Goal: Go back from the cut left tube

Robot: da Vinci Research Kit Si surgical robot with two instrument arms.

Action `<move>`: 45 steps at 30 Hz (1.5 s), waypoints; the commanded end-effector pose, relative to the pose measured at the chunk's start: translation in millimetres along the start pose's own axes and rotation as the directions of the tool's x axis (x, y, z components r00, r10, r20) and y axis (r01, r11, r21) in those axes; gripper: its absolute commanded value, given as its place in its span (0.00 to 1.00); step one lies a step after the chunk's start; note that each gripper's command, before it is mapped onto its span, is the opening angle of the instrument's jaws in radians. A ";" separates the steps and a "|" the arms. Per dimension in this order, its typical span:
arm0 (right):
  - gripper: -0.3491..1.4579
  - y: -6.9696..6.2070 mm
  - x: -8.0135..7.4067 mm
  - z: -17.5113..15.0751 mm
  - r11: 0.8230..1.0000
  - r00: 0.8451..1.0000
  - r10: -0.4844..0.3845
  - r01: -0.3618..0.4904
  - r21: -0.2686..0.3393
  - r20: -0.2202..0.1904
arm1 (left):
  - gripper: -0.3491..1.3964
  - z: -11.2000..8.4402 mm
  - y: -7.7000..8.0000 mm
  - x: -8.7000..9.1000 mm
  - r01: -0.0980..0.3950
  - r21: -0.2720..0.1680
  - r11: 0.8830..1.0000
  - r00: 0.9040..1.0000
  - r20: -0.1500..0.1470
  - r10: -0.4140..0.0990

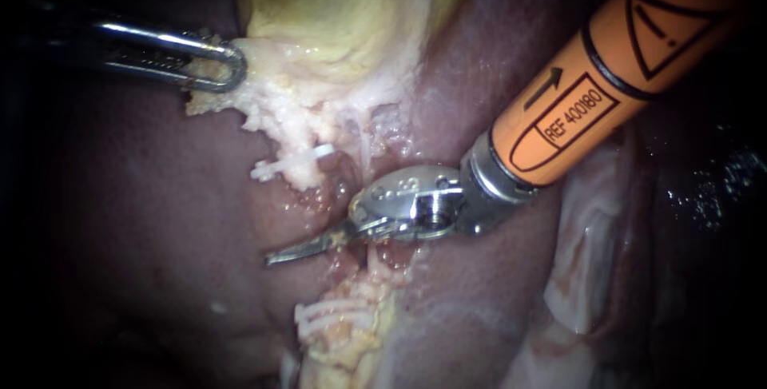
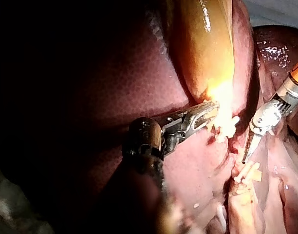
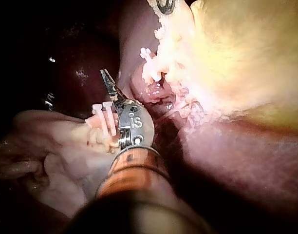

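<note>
My right instrument (image 1: 281, 256) comes in on an orange shaft from the upper right. Its thin blades lie together and hold nothing, pointing left over the liver (image 1: 144, 221). They sit in the gap between two pale tube stumps. The upper stump carries a white clip (image 1: 292, 163); the lower stump (image 1: 343, 321) carries white clips too. My left instrument (image 1: 222, 68) at the upper left is shut on the pale fringe of the gallbladder (image 1: 335, 13). In the right wrist view the blades (image 3: 106, 77) lie beside the lower clips (image 3: 104, 114). The left wrist view shows my left jaws (image 2: 203, 115) on bright tissue.
Dark red liver surrounds the site on the left and below. Pale folded tissue (image 1: 591, 253) lies to the right under the orange shaft. The yellow gallbladder hangs above the upper stump.
</note>
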 end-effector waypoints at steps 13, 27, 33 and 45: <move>0.99 1.1 -0.1 0.7 0.997 0.999 0.028 -0.031 -0.068 -0.045 | 0.00 0.0 0.0 0.0 0.000 0.000 1.000 1.000 0.000 0.000; 0.99 -4.4 -5.1 -7.0 0.835 0.995 -0.101 0.086 -0.543 0.002 | 0.00 -0.1 -0.1 0.0 -0.001 -0.001 1.000 1.000 0.001 0.001; 0.99 -6.2 -5.9 -13.0 0.767 0.986 -0.148 0.163 -0.621 0.076 | 0.00 -0.2 -0.1 -0.1 -0.001 -0.001 1.000 1.000 0.001 0.001; 0.99 -8.1 -4.9 -18.6 0.750 0.983 -0.148 0.185 -0.636 0.111 | 0.00 0.0 -0.5 -0.2 -0.002 0.002 1.000 1.000 -0.001 0.002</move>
